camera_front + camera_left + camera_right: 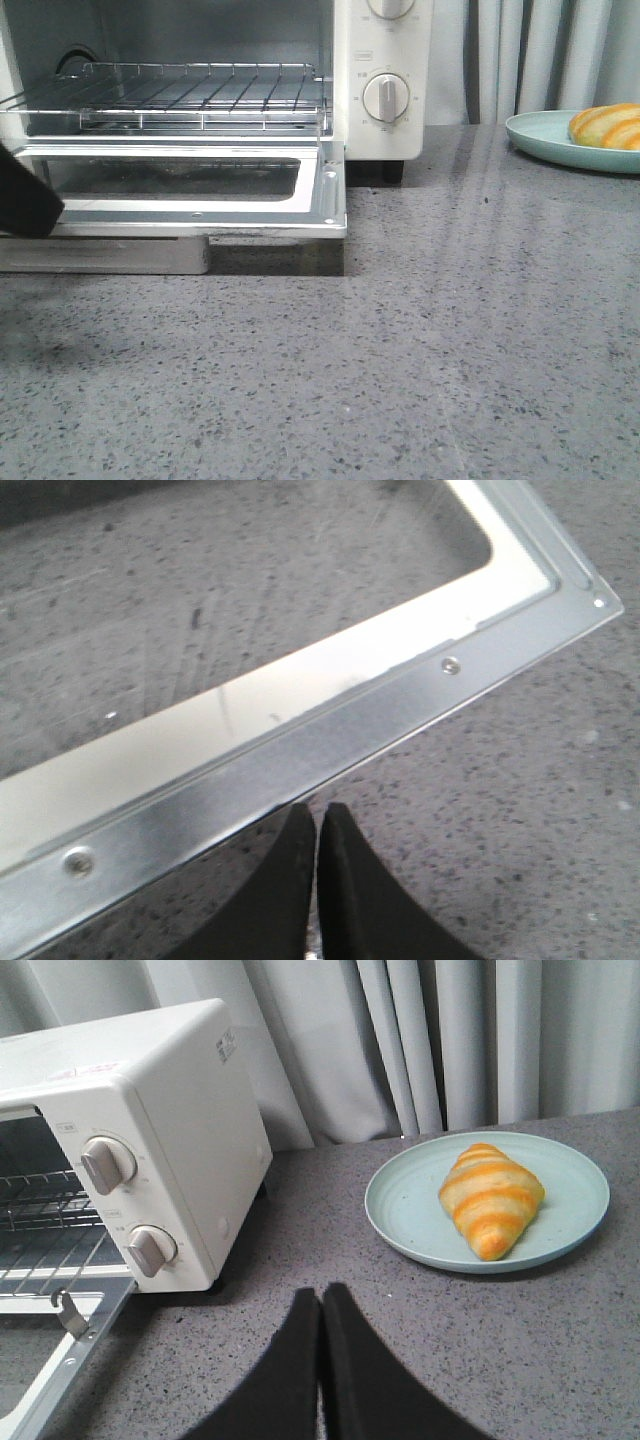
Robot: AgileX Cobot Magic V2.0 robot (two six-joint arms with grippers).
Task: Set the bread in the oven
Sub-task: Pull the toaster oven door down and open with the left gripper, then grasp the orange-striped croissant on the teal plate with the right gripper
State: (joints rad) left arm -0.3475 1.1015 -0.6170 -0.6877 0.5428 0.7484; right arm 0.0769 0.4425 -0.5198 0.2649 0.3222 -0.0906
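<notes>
The white oven [380, 60] stands at the back left with its glass door [330, 190] folded down flat and the wire rack [180, 95] showing inside. It also shows in the right wrist view [170, 1110]. The bread [490, 1198], golden-orange with cream stripes, lies on a pale blue plate [400, 1210] to the right of the oven, and shows at the front view's right edge [608, 125]. My left gripper [317, 815] is shut and empty, just off the door's metal front edge [330, 730]. My right gripper [321, 1295] is shut and empty over the counter, short of the plate.
The grey speckled counter [420, 360] runs from the oven to the front. Grey curtains [430, 1040] hang behind the oven and plate. The plate's rim [540, 140] sits near the counter's back right. A dark part of my left arm [25, 200] shows at the left edge.
</notes>
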